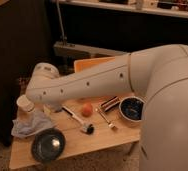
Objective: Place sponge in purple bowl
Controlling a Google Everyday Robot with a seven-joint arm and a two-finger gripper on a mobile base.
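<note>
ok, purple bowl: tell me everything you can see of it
Round, deep bowl, dark blue-purple inside, pale rim and outside; material unclear, looks hard. Upright near the table's right edge, apparently empty, its right side hidden by the arm. A dark striped object lies just left of it; contact unclear. The end effector is hidden under the arm's tip at the table's left, far from it.

My gripper is out of sight, somewhere behind my own arm (102, 80), over the back left of the table (82, 142). The sponge is partly hidden there too. The arm covers most of the orange tray (89, 63) — and my body (172, 120) cuts off the right rim of the bowl (131, 108).
</note>
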